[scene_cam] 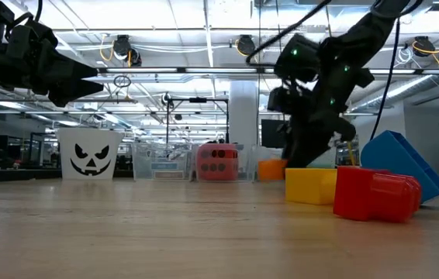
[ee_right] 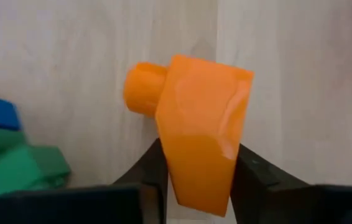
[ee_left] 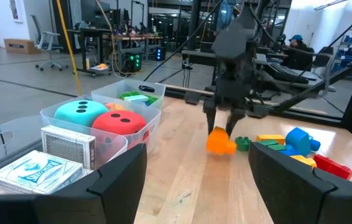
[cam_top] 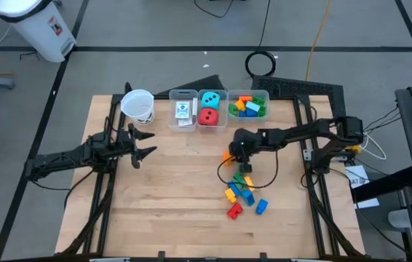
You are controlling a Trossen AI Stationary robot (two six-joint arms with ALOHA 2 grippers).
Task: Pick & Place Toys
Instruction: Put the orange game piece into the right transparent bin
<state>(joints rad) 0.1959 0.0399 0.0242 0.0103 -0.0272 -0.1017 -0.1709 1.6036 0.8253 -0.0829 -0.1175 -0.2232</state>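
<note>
My right gripper (cam_top: 232, 153) is shut on an orange plastic brick (ee_right: 201, 137) near the table's middle, just far of a loose pile of red, blue, yellow and green bricks (cam_top: 242, 193). The brick also shows in the left wrist view (ee_left: 219, 142). Two white card packs (cam_top: 183, 111), a teal die (cam_top: 209, 99) with a red die (cam_top: 207, 116), and more bricks (cam_top: 248, 106) lie in three clear bins at the far edge. My left gripper (cam_top: 142, 144) is open and empty at the table's left, above the wood. My right gripper pinches the orange brick's two opposite sides (ee_right: 175, 168) between its two fingers (ee_right: 250, 174), coming from above and pointing down. The brick's round stud (ee_right: 143, 88) sticks out sideways. The brick is low over the wood; whether it rests on it, I cannot tell.
A white paper cup with a pumpkin face (cam_top: 138, 105) stands at the far left beside the bins (cam_top: 195, 92). Bare wood (cam_top: 169, 189) lies between the two arms and toward the near edge. The right arm's cable (cam_top: 224, 173) loops over the brick pile.
</note>
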